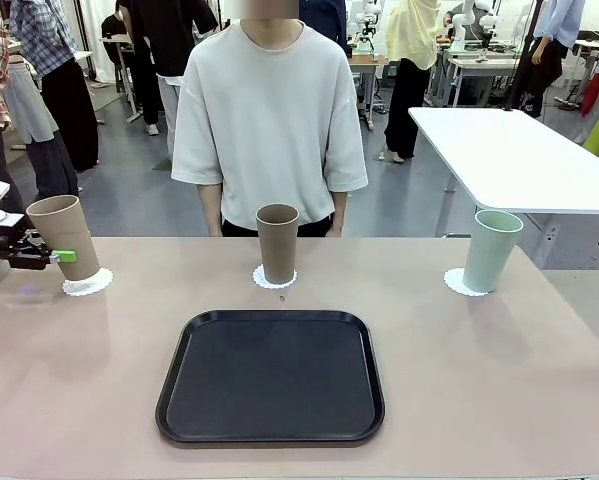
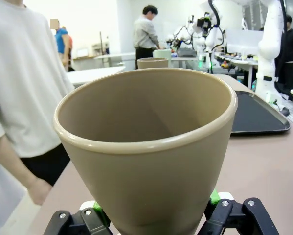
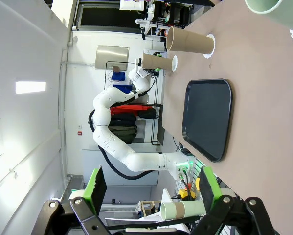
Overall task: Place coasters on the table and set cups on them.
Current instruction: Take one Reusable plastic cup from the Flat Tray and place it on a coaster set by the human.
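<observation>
1. The left gripper point(image 1: 59, 256) is closed on the tan cup point(image 1: 65, 235), which is tilted over a coaster point(image 1: 87, 284) at 10 o'clock of the table point(image 1: 479, 360).
2. The right gripper point(image 3: 151, 192) is held open and empty.
3. The brown cup point(image 1: 276, 243) is set at 12 o'clock, the mint cup point(image 1: 491, 250) at 2 o'clock, each on a coaster.

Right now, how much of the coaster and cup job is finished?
Nearly all. The brown cup and the mint cup each stand on a white coaster. The left gripper is shut on the tan cup, tilted over the third coaster. Left: set it upright and release.
</observation>
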Controlling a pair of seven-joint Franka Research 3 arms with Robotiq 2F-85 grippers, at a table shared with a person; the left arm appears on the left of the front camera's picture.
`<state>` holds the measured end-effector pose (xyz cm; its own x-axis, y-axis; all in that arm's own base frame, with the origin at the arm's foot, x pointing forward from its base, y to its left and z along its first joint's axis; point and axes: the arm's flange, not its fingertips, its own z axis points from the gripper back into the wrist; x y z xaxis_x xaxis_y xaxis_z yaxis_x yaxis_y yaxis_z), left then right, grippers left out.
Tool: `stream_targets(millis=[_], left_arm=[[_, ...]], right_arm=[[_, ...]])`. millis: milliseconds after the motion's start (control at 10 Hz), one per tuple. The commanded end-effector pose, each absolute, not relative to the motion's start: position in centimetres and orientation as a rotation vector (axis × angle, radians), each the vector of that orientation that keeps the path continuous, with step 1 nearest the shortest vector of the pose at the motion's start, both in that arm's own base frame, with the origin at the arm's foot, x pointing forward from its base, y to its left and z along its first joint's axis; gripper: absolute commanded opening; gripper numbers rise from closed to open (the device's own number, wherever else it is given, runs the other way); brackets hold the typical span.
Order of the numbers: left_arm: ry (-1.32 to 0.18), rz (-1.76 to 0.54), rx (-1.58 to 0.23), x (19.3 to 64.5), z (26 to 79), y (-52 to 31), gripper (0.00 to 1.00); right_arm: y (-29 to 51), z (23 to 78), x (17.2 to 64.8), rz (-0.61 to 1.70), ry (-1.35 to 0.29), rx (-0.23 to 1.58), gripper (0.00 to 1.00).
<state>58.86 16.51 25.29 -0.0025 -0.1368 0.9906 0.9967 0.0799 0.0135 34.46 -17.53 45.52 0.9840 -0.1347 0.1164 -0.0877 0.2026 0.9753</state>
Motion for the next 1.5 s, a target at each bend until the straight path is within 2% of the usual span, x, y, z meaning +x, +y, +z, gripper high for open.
stream_targets(millis=[0,300,1400], left_arm=[[-1.166,-1.245,-1.022,58.76,25.04,16.44,0.84],[-1.127,-1.246,-1.025,59.02,24.37,16.27,0.84],[-1.148,-1.219,-1.044,58.85,24.89,16.49,0.84]], right_arm=[[-17.65,45.66,34.54,-0.022,-0.195,1.373,1.0],[-17.65,45.66,34.54,-0.022,-0.195,1.373,1.0],[-17.65,45.66,34.54,-0.022,-0.195,1.373,1.0]])
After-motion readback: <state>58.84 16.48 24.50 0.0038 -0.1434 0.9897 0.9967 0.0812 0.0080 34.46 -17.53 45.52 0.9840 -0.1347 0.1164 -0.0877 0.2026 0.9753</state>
